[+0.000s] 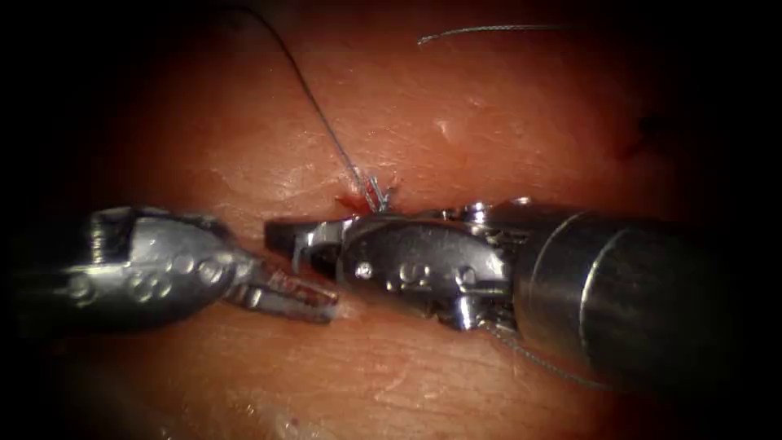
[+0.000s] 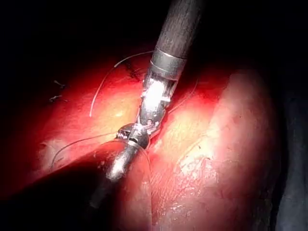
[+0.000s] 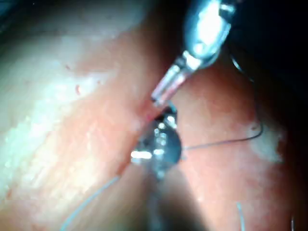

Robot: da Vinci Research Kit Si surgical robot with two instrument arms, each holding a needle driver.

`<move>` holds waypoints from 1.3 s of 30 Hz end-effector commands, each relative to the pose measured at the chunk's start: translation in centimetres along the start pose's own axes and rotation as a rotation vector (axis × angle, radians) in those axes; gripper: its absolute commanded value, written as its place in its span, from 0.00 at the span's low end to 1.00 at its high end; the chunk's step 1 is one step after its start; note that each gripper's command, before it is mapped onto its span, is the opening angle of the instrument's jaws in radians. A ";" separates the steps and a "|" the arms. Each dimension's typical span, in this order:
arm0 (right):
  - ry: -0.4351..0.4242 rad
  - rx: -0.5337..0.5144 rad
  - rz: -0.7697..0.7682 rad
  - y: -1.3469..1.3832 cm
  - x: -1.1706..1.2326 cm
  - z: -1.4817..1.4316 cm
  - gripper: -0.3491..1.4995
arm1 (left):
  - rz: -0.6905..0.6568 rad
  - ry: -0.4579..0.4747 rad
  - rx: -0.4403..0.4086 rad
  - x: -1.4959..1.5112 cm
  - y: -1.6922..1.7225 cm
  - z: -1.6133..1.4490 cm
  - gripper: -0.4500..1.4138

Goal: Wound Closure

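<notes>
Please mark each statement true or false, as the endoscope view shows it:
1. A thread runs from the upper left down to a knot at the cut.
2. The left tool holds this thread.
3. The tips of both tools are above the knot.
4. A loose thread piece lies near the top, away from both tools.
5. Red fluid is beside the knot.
1. True: the thread ends at the knot.
2. False: the left tool is shut, with nothing seen in it.
3. False: both are below it. What the right tool holds cannot be told.
4. True: thread piece.
5. True: red fluid.
</notes>
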 end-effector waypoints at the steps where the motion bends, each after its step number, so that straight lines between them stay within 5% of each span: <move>1: 0.001 -0.007 -0.010 -0.01 0.04 0.03 0.05 | -0.002 0.000 0.003 -0.04 -0.05 0.02 0.00; 3: 0.015 -0.041 0.045 -0.03 0.12 -0.19 0.36 | -0.009 -0.008 0.033 -0.17 -0.08 -0.12 0.00; 6: 0.022 -0.092 0.072 0.01 0.19 -0.48 0.48 | -0.027 -0.017 0.062 -0.36 -0.12 -0.30 0.00; 10: 0.033 -0.158 0.114 0.15 0.24 -0.99 0.49 | -0.047 -0.048 0.116 -0.63 -0.21 -0.55 0.00; 12: 0.054 -0.209 0.150 0.24 0.24 -1.30 0.49 | -0.083 -0.070 0.178 -0.88 -0.33 -0.68 0.15; 16: 0.058 -0.249 0.177 0.29 0.20 -1.49 0.49 | -0.103 -0.110 0.238 -1.18 -0.42 -0.70 0.22; 20: 0.048 -0.277 0.201 0.29 0.15 -1.59 0.49 | -0.242 -0.117 0.287 -1.57 -0.46 -0.62 0.70; 22: 0.046 -0.284 0.207 0.27 0.13 -1.61 0.49 | -0.327 -0.107 0.295 -1.68 -0.46 -0.57 0.85; 29: 0.045 -0.294 0.228 0.23 0.05 -1.58 0.49 | -0.440 0.076 0.321 -1.64 -0.47 -0.44 0.90; 39: 0.045 -0.300 0.248 0.18 0.04 -1.53 0.49 | -0.680 0.348 0.227 -1.34 -0.33 -0.43 0.86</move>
